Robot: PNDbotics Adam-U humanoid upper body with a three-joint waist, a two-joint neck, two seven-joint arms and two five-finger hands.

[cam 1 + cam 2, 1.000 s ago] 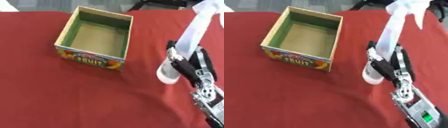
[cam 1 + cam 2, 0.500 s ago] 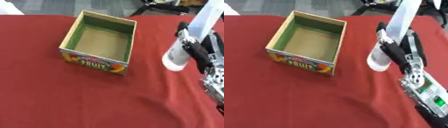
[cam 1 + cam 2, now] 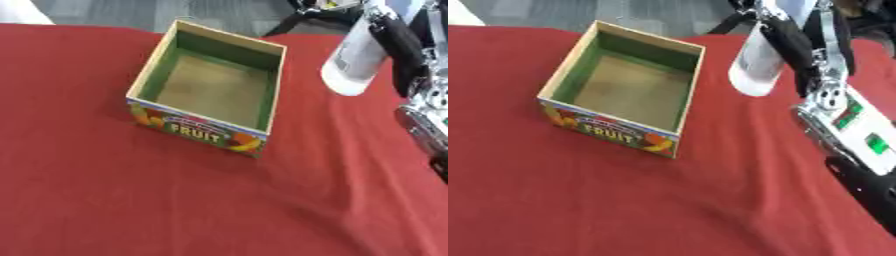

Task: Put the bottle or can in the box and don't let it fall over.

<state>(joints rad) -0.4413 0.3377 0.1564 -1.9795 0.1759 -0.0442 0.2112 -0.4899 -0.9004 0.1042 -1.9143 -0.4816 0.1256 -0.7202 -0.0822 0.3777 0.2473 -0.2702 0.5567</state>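
A white bottle point(image 3: 354, 59) hangs in the air at the upper right, tilted, its round base toward me. My right hand point(image 3: 796, 47) is shut on it, black fingers wrapped round its side. The bottle is to the right of the open cardboard box point(image 3: 157, 66), which has green inner walls, a brown floor and a "FRUIT" label on its near side. The box stands on the red tablecloth with nothing inside it. My left hand is not in view.
My right forearm point(image 3: 842, 120), silver with green lights, runs down the right side. The red cloth point(image 3: 131, 190) covers the table. Grey floor and dark chair legs point(image 3: 302, 17) lie beyond the far edge.
My right hand has lifted the bottle off the cloth and carried it up and toward the far right of the box. The camera view has also shifted.
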